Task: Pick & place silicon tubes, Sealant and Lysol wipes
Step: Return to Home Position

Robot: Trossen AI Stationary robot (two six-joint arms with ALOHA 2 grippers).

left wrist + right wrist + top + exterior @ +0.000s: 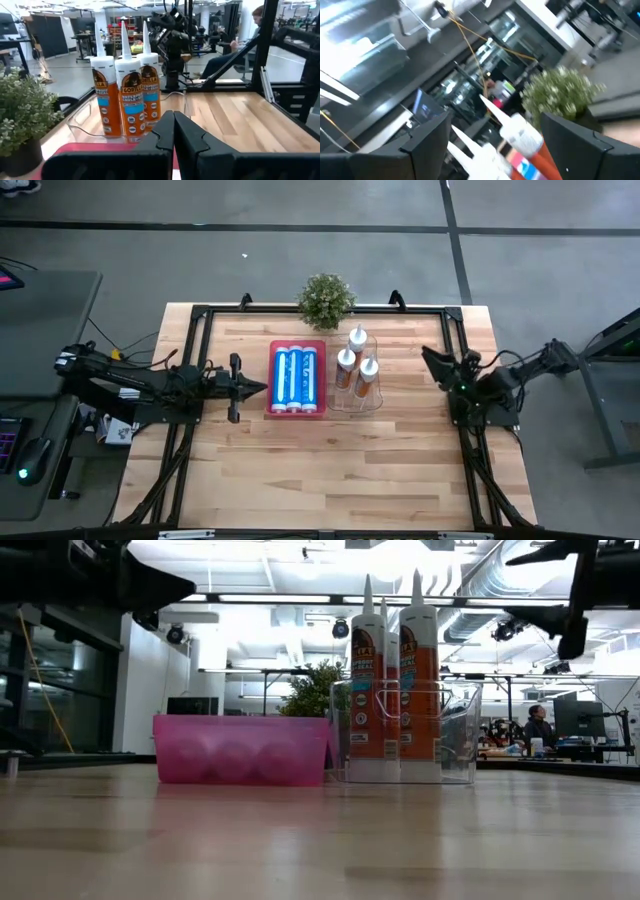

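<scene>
orange sealant tubes [392,680], 3 white-nozzled, stand in the clear bin [462,730]; left gripper [173,120] closed, right gripper [435,363] spread.

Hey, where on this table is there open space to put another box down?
The table is bare edge to edge in front of both bins. A smaller patch lies between the clear bin and the right hand. Crowded: the pink bin and clear bin sit side by side, the plant just behind them, the left hand close beside the pink bin.
</scene>
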